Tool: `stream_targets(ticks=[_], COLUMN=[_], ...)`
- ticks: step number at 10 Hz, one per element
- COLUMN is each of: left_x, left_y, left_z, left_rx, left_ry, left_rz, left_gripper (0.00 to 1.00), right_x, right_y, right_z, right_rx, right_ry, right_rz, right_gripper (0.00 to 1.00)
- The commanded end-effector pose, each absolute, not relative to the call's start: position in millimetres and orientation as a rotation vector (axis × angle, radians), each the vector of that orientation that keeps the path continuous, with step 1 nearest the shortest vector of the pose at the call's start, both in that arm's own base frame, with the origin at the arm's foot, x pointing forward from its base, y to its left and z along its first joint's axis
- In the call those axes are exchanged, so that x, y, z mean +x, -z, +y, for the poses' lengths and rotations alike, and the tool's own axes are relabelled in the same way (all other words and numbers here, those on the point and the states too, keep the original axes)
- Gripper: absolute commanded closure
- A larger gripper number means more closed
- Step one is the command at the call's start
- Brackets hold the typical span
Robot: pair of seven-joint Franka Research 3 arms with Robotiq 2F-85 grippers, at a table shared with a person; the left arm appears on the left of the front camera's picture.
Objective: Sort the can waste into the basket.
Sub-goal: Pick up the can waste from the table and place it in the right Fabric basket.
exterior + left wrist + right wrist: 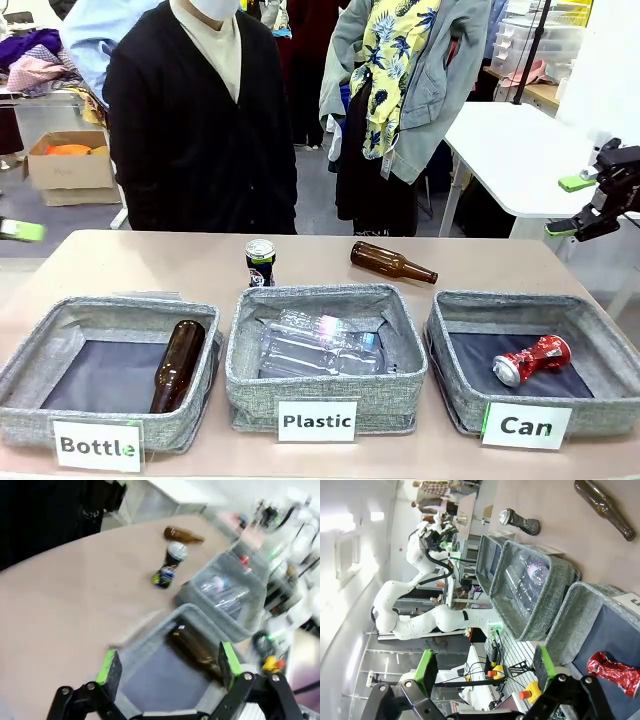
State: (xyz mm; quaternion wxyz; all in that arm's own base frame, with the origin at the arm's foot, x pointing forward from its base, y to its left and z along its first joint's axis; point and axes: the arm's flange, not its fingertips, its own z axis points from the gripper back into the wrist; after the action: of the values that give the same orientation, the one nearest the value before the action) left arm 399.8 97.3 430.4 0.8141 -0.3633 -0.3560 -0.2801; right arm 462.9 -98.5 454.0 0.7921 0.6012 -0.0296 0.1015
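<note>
The crushed red can (pixel 531 360) is lying in the Can basket (pixel 600 412); the black can (pixel 260 262) is standing on the table (pixel 120 265) behind the Plastic basket (pixel 250 385). The right gripper (pixel 568 206) is hanging wide open and empty off the table's far right corner, well apart from both. The left gripper (pixel 169 664) is gaping empty at the table's left edge.

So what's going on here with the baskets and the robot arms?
Rubbish is being sorted. The crushed red can already lies in the Can basket; the black can stands on the table behind the Plastic basket. The left fingers and right fingers are open and hold nothing. A person stands at the far side.
</note>
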Motion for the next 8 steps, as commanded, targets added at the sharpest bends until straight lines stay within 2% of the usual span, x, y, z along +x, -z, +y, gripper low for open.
stream_targets(ticks=[1,3,4,5,6,8], left_x=[429,451,460,471,445,445], left_y=[-409,-399,-395,-389,-413,-413], left_z=[39,-17,-39,-54,-37,-37], left_rx=[-0.557,-0.422,-0.440,-0.496,-0.435,-0.435], left_ry=[0.802,0.997,1.109,1.135,1.056,1.056], left_rz=[-0.926,-1.030,-1.048,-1.051,-0.953,-0.953], left_gripper=[0.00,0.00,0.00,0.00,0.00,0.00], right_x=[463,463,463,463,463,463], right_y=[-456,-456,-456,-456,-456,-456], right_z=[-101,-101,-101,-101,-101,-101], right_rx=[1.293,1.293,1.293,1.293,1.293,1.293], right_ry=[-0.239,-0.239,-0.239,-0.239,-0.239,-0.239], right_rz=[-0.063,-0.063,-0.063,-0.063,-0.063,-0.063], right_gripper=[0.00,0.00,0.00,0.00,0.00,0.00])
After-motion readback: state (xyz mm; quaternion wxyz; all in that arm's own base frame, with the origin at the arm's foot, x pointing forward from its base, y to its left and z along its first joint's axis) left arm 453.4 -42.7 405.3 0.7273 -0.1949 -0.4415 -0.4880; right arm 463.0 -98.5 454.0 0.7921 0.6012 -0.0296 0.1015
